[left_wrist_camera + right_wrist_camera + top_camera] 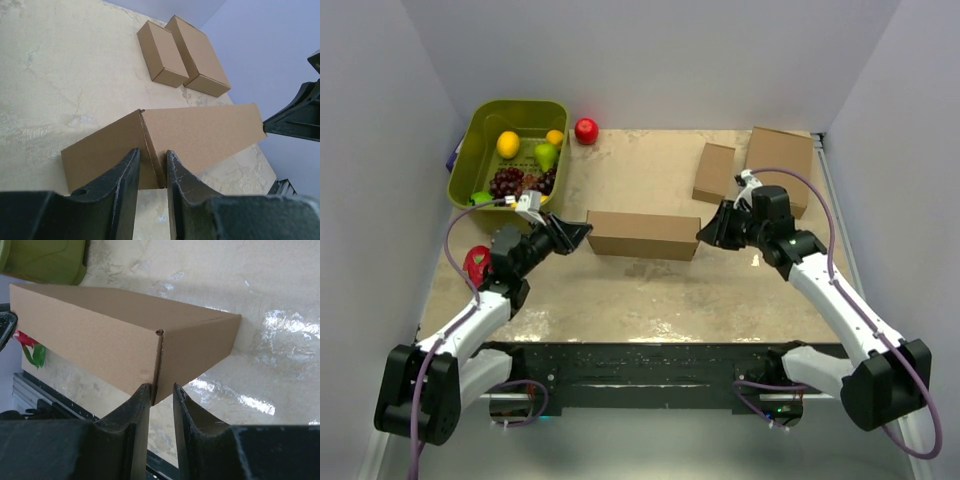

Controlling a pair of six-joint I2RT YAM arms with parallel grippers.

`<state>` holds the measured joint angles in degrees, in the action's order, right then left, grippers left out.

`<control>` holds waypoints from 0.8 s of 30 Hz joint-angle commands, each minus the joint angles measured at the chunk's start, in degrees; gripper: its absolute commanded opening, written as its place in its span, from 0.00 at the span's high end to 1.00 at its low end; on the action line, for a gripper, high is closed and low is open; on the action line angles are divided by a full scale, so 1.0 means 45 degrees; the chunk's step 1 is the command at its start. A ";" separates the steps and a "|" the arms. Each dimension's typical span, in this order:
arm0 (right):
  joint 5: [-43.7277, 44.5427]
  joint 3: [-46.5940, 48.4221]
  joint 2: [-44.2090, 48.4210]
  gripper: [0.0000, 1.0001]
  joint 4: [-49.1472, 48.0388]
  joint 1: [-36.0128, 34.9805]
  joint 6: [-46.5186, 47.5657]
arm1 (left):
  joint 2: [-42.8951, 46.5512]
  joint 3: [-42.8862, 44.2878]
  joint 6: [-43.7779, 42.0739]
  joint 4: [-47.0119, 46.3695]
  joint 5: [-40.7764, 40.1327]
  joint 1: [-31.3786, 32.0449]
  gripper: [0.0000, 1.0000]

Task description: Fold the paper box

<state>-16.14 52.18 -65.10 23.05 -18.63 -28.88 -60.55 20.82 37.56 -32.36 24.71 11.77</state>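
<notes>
Top view is showing me the paper box [643, 235] closed up, held up mid-table between both arms. Wrist cameras are adding the grip: the left gripper [152, 155] is pinching the box's left corner edge and the right gripper [159, 390] its right corner, jaws narrow. Right wrist is cropping the green basket [45, 260]. The box is half-hiding a red item [25, 339] that I'm not making out.
</notes>
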 commanded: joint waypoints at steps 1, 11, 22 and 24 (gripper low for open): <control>0.1009 -0.1068 0.0462 0.72 0.3002 0.0137 0.0716 | -0.0080 -0.0663 -0.1510 0.5489 0.0017 0.0196 0.62; 0.1165 0.0043 0.2083 0.40 0.4252 0.0117 0.1086 | 0.3201 0.1347 -0.2252 0.9025 -0.0647 0.0451 0.22; 0.0815 0.0493 0.1012 0.05 0.0469 0.0176 0.1710 | 0.1412 0.3396 -0.3521 0.7387 -0.1760 0.0373 0.05; 0.0814 0.0532 0.0407 0.01 -0.0841 0.0292 0.2177 | 0.0803 0.4081 -0.3756 0.6976 -0.1722 0.0256 0.04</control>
<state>-11.60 52.05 -59.83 32.10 -18.22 -23.31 -52.18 32.16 24.60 5.04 18.98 13.63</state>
